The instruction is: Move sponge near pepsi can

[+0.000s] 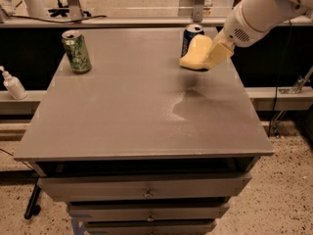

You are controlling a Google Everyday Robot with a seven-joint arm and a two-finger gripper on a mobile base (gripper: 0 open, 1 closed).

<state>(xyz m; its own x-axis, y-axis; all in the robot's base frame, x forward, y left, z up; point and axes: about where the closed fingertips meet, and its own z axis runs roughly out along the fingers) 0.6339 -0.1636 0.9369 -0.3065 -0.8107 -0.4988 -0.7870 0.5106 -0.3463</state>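
Two drink cans stand on the one grey table (122, 126): one pepsi can (190, 35) right of centre in the upper part of the frame, one green can (77, 52) in the upper left; one sponge (194, 53) shows just in front of the pepsi can, clamped in the one gripper (211, 58), which reaches in from the upper right of the frame on the single white arm (264, 9); one white pump bottle (13, 84) shows at the left edge; three drawer fronts (98, 187) are stacked along the bottom of the frame, under the tabletop; two small knobs (146, 194) can be counted on them.
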